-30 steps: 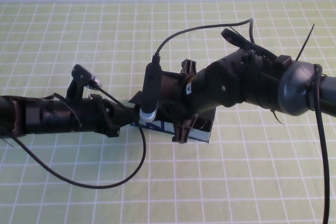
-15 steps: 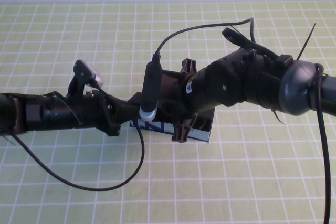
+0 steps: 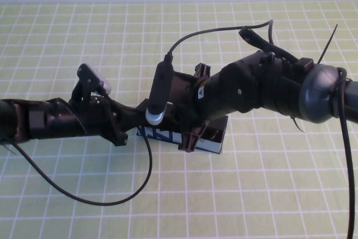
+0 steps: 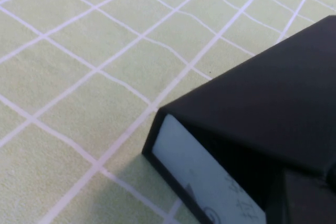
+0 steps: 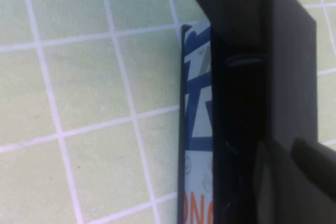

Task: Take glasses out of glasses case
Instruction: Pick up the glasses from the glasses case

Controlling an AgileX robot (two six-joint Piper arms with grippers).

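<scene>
The glasses case [image 3: 210, 138] lies at frame centre, long axis left to right, directly under the right wrist only. The right gripper [image 3: 187, 132] hangs over its middle, nearer than the left gripper [image 3: 140, 122] at its left end. Neither grip can be judged; the glasses are hidden.

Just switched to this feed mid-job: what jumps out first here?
Both black arms meet at the glasses case at the middle of the green checked table, hiding most of it; only its pale blue lettered front shows in the high view. The left tool is at the case's left end and the right tool above the case, neither in clear view. The glasses cannot be seen.
</scene>
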